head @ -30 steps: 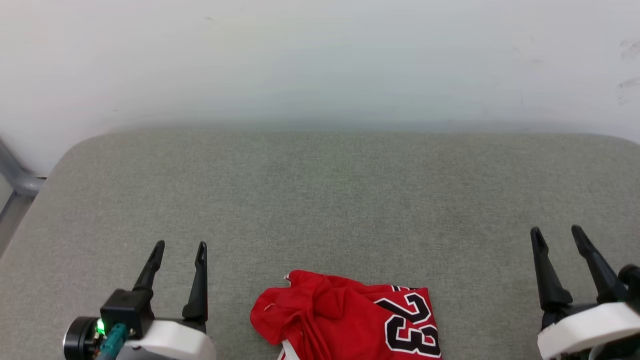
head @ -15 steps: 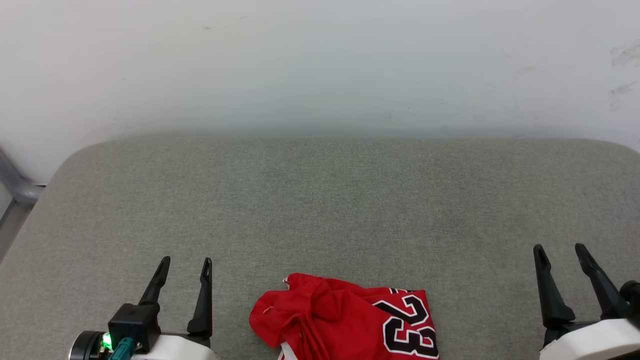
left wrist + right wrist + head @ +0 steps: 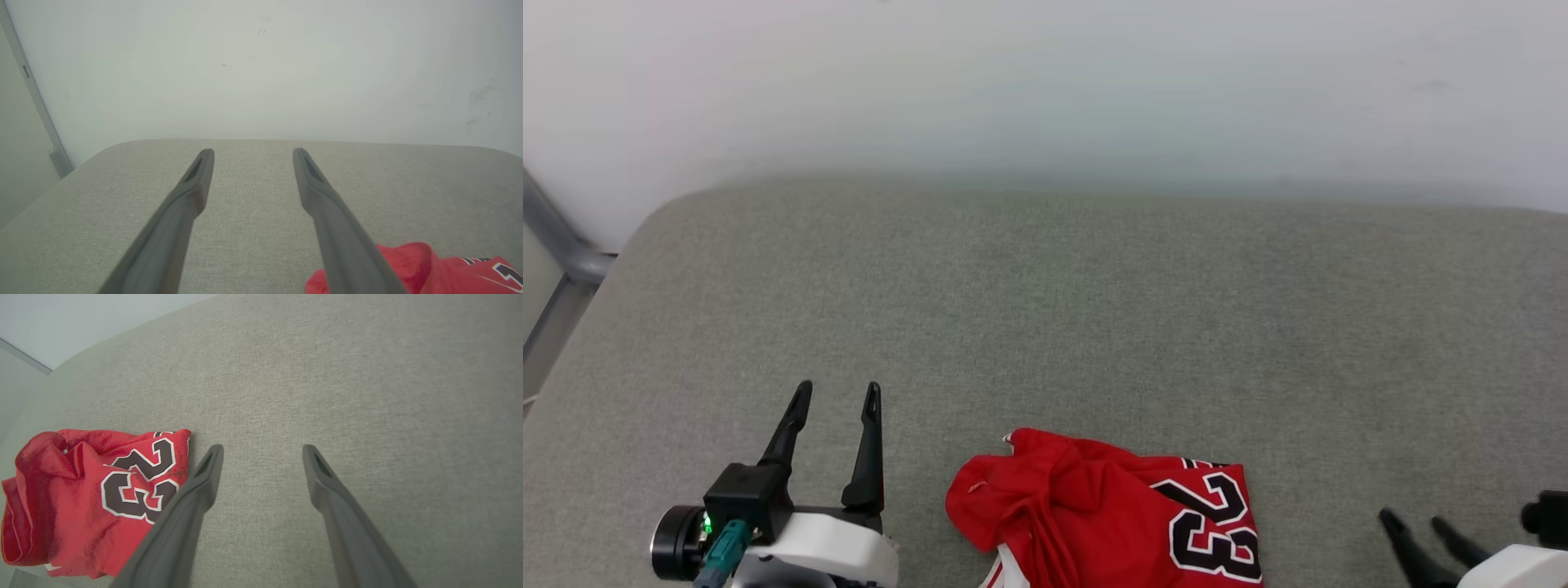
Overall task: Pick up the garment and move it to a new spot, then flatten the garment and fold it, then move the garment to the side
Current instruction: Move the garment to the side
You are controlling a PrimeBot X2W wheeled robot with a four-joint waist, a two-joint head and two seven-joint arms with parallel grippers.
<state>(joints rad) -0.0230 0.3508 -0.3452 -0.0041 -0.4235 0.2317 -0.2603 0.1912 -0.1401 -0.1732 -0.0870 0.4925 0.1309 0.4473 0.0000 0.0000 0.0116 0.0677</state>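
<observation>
Grey woven upholstery (image 3: pixel 1045 327) stretches back to a pale wall (image 3: pixel 1045 82), with a metal frame (image 3: pixel 564 245) at its left corner. The garment (image 3: pixel 1111 514), a red jersey with a black, white-outlined "23" facing up, lies bunched at the near edge of the surface, between the two arms. It is neither spread flat nor squarely folded, and its lower part runs out of the head view.

The left gripper (image 3: pixel 839 385) hovers just left of the jersey with its fingers spread wide and nothing between them. The right gripper (image 3: pixel 1411 518) sits low at the right, apart from the cloth, also spread and empty.

The main risk I see is the heap itself. A pinch into overlapping folds could catch several layers at once, so the jersey would lift as a knot and refuse to open. A shallow pinch might take only one loose layer and drag the rest.

Being so near the edge, a sideways nudge could tip the jersey off the surface. Fingers pressed too deep might also snag the soft upholstery.
</observation>
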